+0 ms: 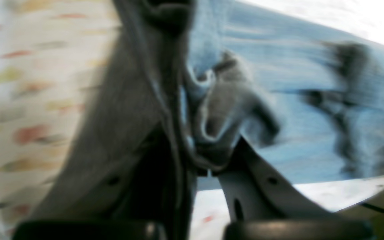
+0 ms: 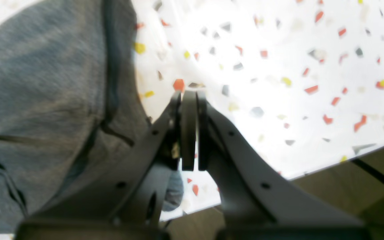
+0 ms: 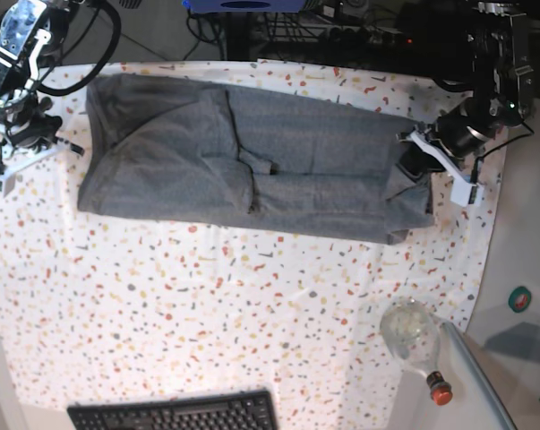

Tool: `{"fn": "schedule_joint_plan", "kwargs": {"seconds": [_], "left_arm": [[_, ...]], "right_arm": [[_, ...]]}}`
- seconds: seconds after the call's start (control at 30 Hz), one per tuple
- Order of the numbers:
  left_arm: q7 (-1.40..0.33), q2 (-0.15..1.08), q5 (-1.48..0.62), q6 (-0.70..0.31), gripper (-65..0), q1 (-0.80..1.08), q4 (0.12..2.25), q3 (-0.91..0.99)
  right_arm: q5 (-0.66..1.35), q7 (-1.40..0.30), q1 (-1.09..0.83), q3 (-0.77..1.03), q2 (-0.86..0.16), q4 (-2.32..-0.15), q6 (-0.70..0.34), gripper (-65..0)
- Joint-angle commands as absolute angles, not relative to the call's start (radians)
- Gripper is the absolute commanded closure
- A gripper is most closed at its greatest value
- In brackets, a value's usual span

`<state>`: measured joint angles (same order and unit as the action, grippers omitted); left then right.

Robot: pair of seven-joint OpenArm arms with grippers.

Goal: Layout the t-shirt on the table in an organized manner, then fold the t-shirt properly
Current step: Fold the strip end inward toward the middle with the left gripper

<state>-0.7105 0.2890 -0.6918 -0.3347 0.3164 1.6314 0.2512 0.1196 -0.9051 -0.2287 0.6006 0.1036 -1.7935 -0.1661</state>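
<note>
A grey t-shirt (image 3: 252, 166) lies across the far half of a table (image 3: 207, 313) covered in white cloth flecked with red, orange, yellow and grey. The shirt is stretched out sideways in a long band, but it is not flat: one sleeve or side panel is doubled over near the middle, and creases run through the body.

The left pincer (image 1: 208, 166) sits at the shirt's end on the right of the overhead view, pressed together on a bunched fold of the grey fabric. That wrist picture is smeared, so finer detail of the grip is lost. The right pincer (image 2: 189, 96) hovers over bare table just beside the shirt's other end, its tips pressed together and holding nothing.

Judging by this, the work is at the folding stage. The shirt is roughly folded into a band, yet folding its ends inward remains.

A keyboard (image 3: 175, 412) lies at the near edge and a clear bottle with a red cap (image 3: 417, 345) at the near right corner. No brand, label or writing can be read anywhere.
</note>
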Motion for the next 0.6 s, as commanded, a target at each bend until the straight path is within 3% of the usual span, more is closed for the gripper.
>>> {"fn": "schedule_joint_plan", "kwargs": {"seconds": [0.0,0.23,0.57], "left_arm": [[-0.687,0.288,-0.711,-0.325,0.0,0.311,1.662,0.226],[-0.687,0.239,-0.716,-0.234,0.0,0.272,1.670,0.051],[-0.687,0.185,-0.719,-0.157,0.0,0.191,1.612,-0.041]], "right_arm": [[0.116,-0.889,-0.225,0.602,0.096,-1.811,-0.171,0.0],[0.116,-0.889,-0.225,0.604,0.096,-1.811,-0.171,0.0],[0.116,-0.889,-0.225,0.605,0.094,-1.811,-0.171,0.0]]}}
